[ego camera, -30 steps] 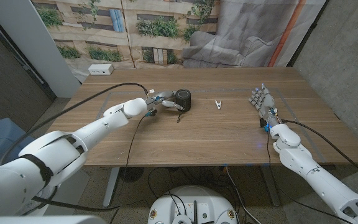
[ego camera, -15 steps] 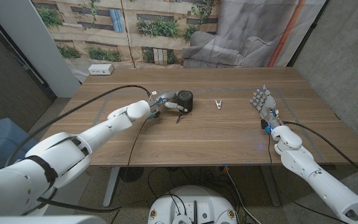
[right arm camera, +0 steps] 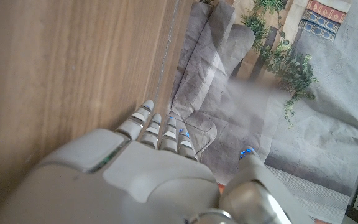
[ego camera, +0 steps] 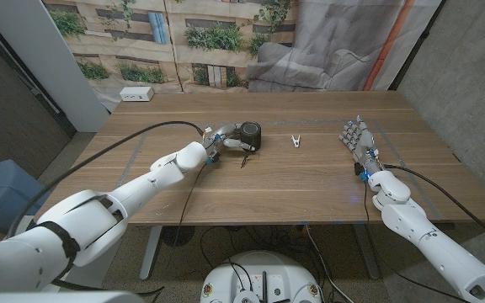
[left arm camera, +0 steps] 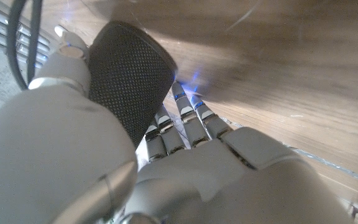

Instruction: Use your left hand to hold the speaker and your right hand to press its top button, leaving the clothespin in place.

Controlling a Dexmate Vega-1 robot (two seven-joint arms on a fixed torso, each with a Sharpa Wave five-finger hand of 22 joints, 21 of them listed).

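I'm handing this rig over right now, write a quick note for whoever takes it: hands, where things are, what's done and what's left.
Left hand: at the speaker, fingers and thumb around its mesh side in the left wrist view; looks like a grip, though how firm is unclear.
Right hand: open, holding nothing, over the table's right side, well away from the speaker.
Clothespin: on the table just right of the speaker, between it and the right hand, untouched.
Done: left hand has reached the speaker.
Left: bring the right hand over and press the top button, passing clear of the clothespin.
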